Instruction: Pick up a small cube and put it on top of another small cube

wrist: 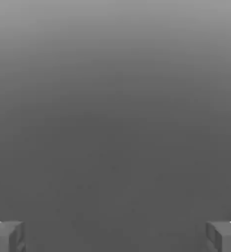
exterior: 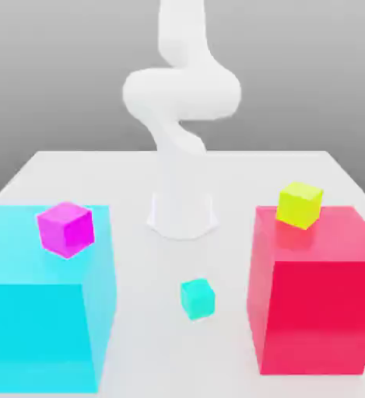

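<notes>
Nothing is done yet: the pincer [wrist: 115, 236] is spread wide and holds nothing. The small lime cube [exterior: 299, 204] sits untouched on the big red block [exterior: 314, 303], well away from the pincer; grasp, carry and stacking all remain.

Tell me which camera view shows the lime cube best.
The exterior view. There the lime cube sits in full sight on top of the red block, near its back edge. The hand view gives no help: it looks at plain grey background between the open jaws.
</notes>
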`<state>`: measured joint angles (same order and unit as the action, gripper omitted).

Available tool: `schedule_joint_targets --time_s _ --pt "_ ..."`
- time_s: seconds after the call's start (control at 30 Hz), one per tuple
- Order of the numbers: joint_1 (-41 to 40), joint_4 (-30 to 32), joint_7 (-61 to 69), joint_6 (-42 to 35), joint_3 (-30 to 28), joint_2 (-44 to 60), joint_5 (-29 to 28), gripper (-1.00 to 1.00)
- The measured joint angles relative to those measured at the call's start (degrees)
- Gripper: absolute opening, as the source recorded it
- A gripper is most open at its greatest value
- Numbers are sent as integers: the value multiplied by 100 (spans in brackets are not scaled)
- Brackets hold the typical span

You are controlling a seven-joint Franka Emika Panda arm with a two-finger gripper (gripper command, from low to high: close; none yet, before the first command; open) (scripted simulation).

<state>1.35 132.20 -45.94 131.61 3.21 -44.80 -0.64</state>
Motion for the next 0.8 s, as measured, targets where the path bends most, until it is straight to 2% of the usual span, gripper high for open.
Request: schedule_joint_targets --time_s 0.1,0.2,0.6,0.8 --pt "172 55 -9 -14 386 166 -74 0" --pt "522 351 -153 193 794 626 99 0" --pt "2348 2124 -869 1498 2458 2938 1631 0" --pt "2462 2550 -1383 1913 2644 3341 1999 0"
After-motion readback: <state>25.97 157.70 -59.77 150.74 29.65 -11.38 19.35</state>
